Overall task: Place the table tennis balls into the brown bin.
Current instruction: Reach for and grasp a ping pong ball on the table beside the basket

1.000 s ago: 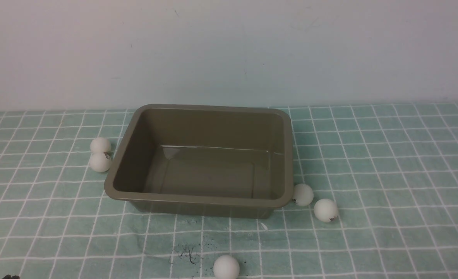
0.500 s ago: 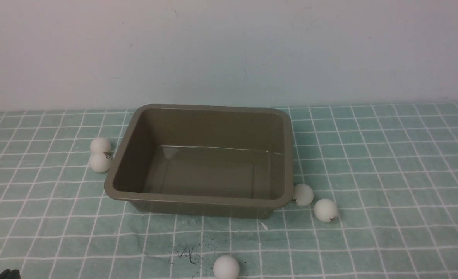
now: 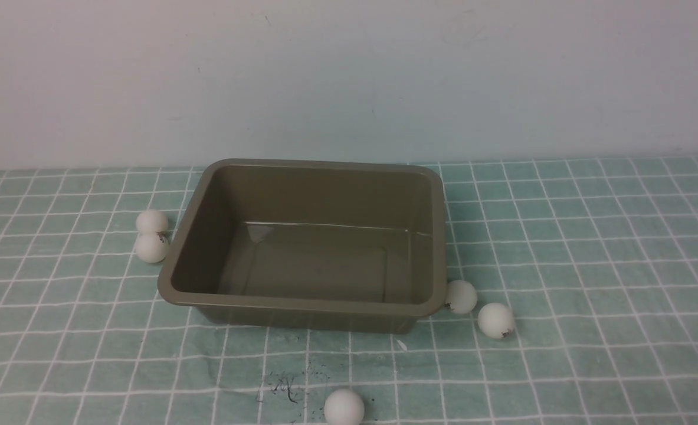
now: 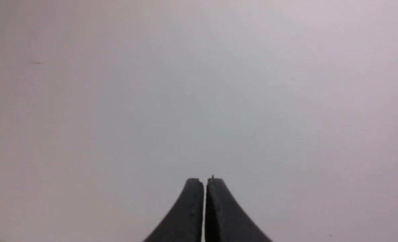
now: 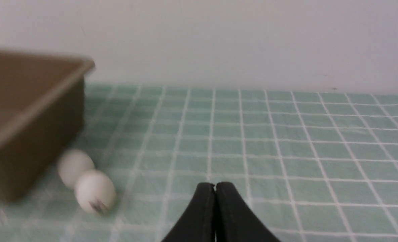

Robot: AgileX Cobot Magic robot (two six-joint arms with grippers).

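Note:
The brown bin (image 3: 304,307) stands empty in the middle of the checked cloth. Two table tennis balls (image 3: 151,221) (image 3: 151,248) touch each other just off its left wall. Two more (image 3: 461,296) (image 3: 495,320) lie at its front right corner, and a fifth (image 3: 344,406) sits at the front edge. Neither arm shows in the front view. My left gripper (image 4: 205,181) is shut and faces only a blank wall. My right gripper (image 5: 215,185) is shut with nothing held, low over the cloth, with the bin (image 5: 24,111) and two balls (image 5: 94,191) (image 5: 74,165) off to one side.
A green cloth with white grid lines (image 3: 590,248) covers the table up to a pale wall behind. Small dark specks (image 3: 287,386) mark the cloth in front of the bin.
A dark bit of the left arm at the front view's bottom left corner has gone out of view. The bin and balls are where they were.

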